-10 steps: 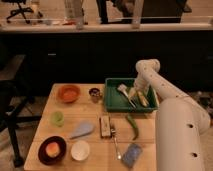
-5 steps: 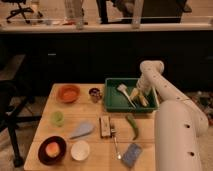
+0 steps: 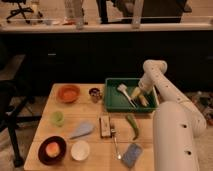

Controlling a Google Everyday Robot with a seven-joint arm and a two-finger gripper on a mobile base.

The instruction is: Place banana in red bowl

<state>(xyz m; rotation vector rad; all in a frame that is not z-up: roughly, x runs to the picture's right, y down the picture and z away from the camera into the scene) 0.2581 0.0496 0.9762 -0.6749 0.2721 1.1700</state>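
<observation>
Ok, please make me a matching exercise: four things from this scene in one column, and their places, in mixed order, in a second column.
Things:
1. red bowl
2. banana
3. green pepper
4. gripper

Places:
a. lying inside the green tray
b. over the right part of the tray, at the end of the arm
c. on the back left part of the table
d. on the table, just in front of the tray

Pairs: 1-c, 2-a, 3-d, 4-b.
</observation>
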